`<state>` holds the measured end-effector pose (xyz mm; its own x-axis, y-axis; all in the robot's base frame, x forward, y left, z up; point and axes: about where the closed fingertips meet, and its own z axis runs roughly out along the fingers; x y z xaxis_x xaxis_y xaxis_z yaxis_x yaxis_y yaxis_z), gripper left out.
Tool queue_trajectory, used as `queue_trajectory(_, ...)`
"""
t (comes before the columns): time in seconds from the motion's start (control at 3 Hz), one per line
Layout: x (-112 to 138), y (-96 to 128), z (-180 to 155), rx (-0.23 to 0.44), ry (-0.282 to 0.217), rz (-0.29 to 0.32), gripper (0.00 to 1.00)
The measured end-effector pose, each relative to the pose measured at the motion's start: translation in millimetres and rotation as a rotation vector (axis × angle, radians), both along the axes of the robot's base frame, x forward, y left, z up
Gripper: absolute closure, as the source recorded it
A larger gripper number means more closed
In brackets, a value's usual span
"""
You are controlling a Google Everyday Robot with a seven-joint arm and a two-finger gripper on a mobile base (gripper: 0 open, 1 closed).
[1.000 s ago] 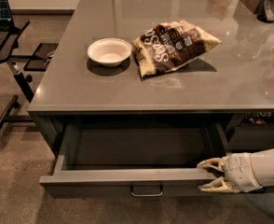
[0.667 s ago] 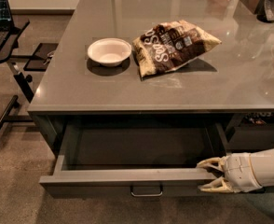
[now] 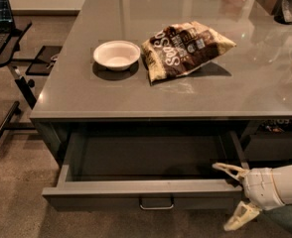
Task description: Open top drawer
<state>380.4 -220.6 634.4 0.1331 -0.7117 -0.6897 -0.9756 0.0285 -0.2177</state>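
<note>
The top drawer [image 3: 136, 188] is pulled well out from under the grey counter, its dark inside showing and its metal loop pull [image 3: 156, 204] at the front centre. My gripper [image 3: 231, 196] is at the drawer's right front corner. Its two cream fingers are spread apart, one [image 3: 227, 168] above the drawer's front edge and one [image 3: 239, 218] below and in front of it. The fingers hold nothing.
A white bowl [image 3: 116, 54] and a brown snack bag [image 3: 184, 47] lie on the grey counter [image 3: 136, 98]. A black laptop stand [image 3: 2, 43] stands on the carpet at the left. A neighbouring drawer stack [image 3: 272, 145] is to the right.
</note>
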Motion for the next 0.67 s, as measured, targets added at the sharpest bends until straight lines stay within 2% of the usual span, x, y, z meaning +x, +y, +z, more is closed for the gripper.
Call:
queue_trajectory(0.33, -6.1, -1.3, 0.8, 0.009, 0.012, -0.003, 0.18)
queue_trajectory(0.67, -6.3, -0.3, 1.6, 0.009, 0.012, -0.003, 0.42)
